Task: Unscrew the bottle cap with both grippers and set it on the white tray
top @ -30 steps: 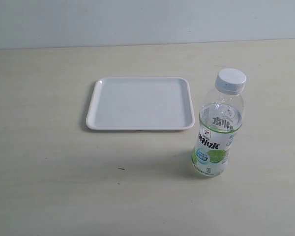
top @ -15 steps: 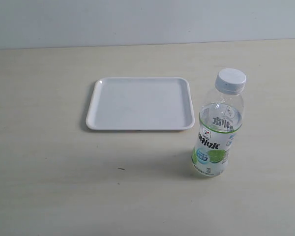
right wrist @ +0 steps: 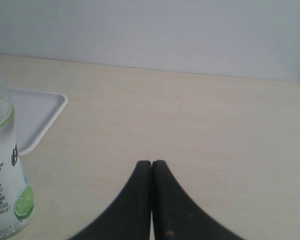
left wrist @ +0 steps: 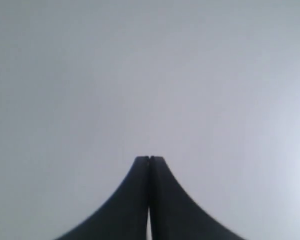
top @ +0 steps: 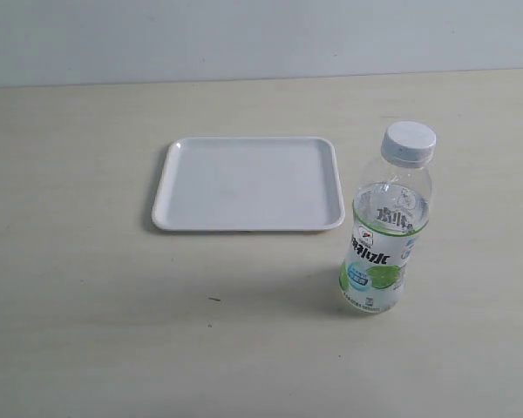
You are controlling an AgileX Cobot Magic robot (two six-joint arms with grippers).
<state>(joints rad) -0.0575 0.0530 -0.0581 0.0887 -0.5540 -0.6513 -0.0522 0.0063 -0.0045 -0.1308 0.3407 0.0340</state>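
The clear bottle (top: 382,235) with its green, white and blue label stands upright on the table, right of the white tray (top: 248,183). Its white cap (top: 410,139) sits screwed on the neck. Neither arm shows in the exterior view. In the left wrist view my left gripper (left wrist: 149,159) is shut with nothing in it, facing only a plain grey surface. My right gripper (right wrist: 151,163) is shut and empty too; its view catches the bottle (right wrist: 5,180) and a corner of the tray (right wrist: 40,117) off to one side, well apart from the fingertips.
The table (top: 87,331) is pale wood-grain, with a grey wall behind it. A small dark speck (top: 214,300) lies on the table in front of the tray. The tray holds nothing.
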